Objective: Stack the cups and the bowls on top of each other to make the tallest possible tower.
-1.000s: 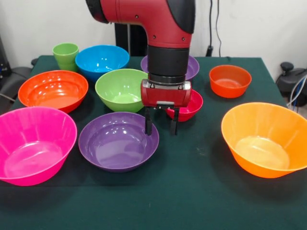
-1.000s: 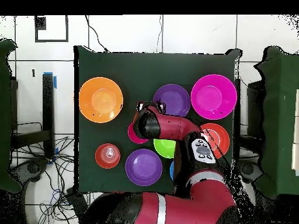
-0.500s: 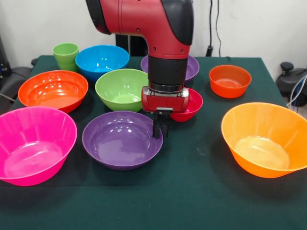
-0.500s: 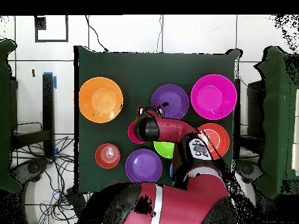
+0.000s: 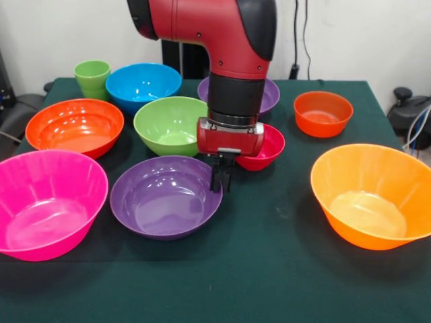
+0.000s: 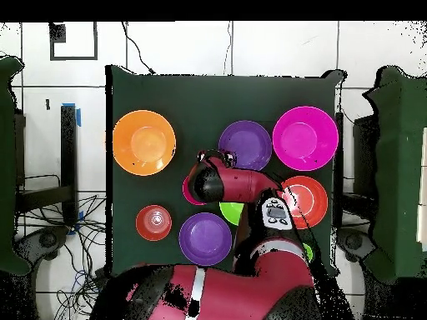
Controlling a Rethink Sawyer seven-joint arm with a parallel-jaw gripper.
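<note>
My gripper [image 5: 220,178] is shut on the right rim of the front purple bowl [image 5: 161,202], which rests on the table. In the overhead view my arm covers the gripper, and that bowl [image 6: 245,143] shows just beyond it. The green bowl [image 5: 168,124] stands right behind the purple one. A small magenta bowl [image 5: 267,148] sits behind my wrist. The lime-green cup [image 5: 92,77] stands upright at the far left corner beside the blue bowl [image 5: 143,84]. A second purple bowl [image 5: 271,94] is partly hidden behind my arm. No bowl sits on another.
A large pink bowl [image 5: 47,202] stands front left and a large orange bowl [image 5: 374,195] front right. A red-orange bowl [image 5: 74,126] is at mid left and a small orange bowl [image 5: 322,113] at back right. The green cloth [image 5: 269,282] is bare along the front.
My fingers were open astride the purple bowl's right rim and have shut on it. The bowl shifted slightly right, then back left with the gripper.
</note>
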